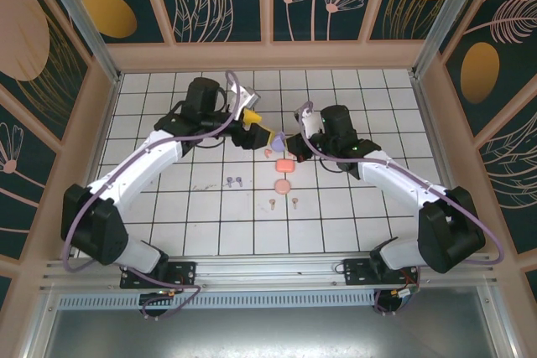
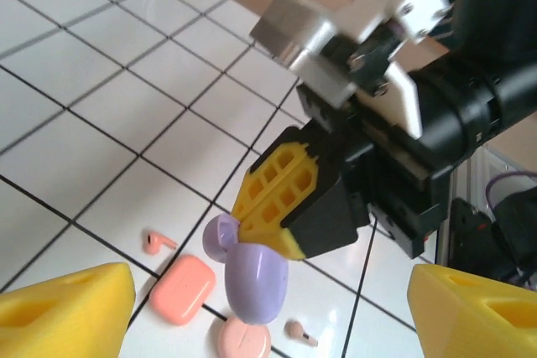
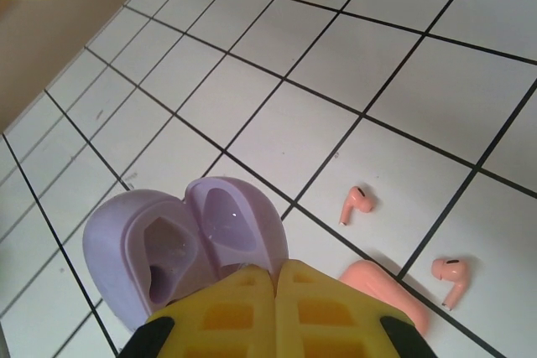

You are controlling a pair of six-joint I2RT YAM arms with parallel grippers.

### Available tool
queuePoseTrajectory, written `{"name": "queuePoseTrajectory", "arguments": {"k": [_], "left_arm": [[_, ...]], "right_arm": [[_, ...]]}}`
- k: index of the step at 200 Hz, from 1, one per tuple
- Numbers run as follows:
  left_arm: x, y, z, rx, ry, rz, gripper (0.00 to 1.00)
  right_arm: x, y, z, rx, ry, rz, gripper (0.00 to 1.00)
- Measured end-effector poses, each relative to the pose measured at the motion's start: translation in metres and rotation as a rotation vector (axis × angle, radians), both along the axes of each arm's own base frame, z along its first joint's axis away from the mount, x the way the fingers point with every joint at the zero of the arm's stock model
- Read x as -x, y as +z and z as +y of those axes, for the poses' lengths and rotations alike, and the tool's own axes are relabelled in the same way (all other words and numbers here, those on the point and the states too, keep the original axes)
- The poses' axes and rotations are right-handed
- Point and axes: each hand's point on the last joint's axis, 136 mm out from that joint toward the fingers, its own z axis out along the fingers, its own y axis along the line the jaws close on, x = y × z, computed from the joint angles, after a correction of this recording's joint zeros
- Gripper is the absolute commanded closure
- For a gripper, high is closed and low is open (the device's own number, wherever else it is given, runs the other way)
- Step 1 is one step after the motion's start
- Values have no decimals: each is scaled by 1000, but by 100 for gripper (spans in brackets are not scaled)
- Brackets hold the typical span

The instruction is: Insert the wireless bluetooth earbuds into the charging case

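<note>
The open lilac charging case (image 3: 168, 241) is pinched by the right gripper (image 3: 275, 270). The jaws of the left gripper (image 1: 260, 127) are spread wide just beside it. Two pink earbuds (image 3: 358, 204) are seen lying on the tiled table (image 3: 377, 56).

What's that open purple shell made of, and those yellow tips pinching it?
The lilac case looks like smooth moulded plastic, slightly glossy: a small highlight glints inside one cup. The yellow fingers of the right gripper look like matte plastic, perhaps 3D-printed, given their open grid of ribs. Whether they are hard or rubbery is hard to tell.
</note>
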Motion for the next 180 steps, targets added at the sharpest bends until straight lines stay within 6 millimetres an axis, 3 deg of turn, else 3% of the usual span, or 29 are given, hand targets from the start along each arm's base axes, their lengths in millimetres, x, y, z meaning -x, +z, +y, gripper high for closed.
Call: {"name": "queuePoseTrajectory", "arguments": {"k": [30, 62, 180], "left_arm": [[6, -27, -3, -71, -72, 93, 31], [16, -42, -3, -93, -127, 157, 34], [25, -54, -10, -65, -198, 240, 37]], "right_arm": [[5, 1, 0, 12, 39, -21, 100], [11, 2, 3, 6, 78, -23, 100], [18, -3, 13, -14, 135, 17, 100]]}}
